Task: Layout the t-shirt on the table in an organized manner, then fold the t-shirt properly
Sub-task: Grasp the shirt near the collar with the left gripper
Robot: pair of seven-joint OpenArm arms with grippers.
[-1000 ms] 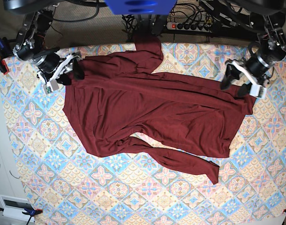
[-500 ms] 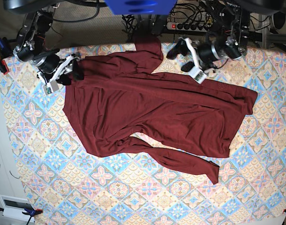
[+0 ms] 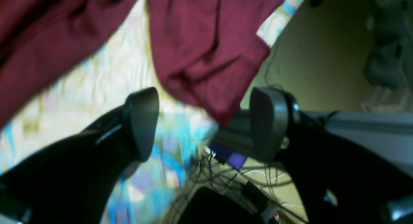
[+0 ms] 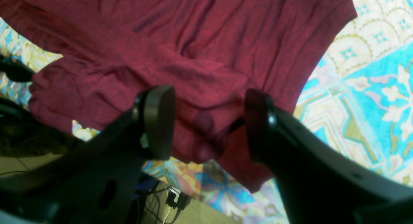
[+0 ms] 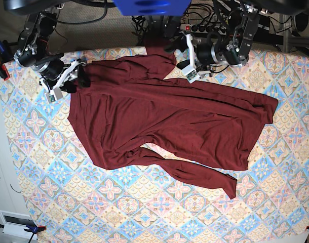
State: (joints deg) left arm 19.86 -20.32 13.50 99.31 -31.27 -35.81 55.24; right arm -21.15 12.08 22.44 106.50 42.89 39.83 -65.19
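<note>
Even overhead light, soft wrist views

The base view is bright and sharp, with faint shadows under the t-shirt [image 5: 164, 121]. The left wrist view is badly blurred, its table [image 3: 129, 72] pattern smeared; the right wrist view is clearer, its near fingers [image 4: 158, 120] dark and soft.

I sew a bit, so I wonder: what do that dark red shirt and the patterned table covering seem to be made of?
The t-shirt looks like thin, matte jersey knit: it lies limp with soft creases. The table seems covered in printed cloth, smooth and flat; possibly cotton or wipeable, hard to tell.
</note>
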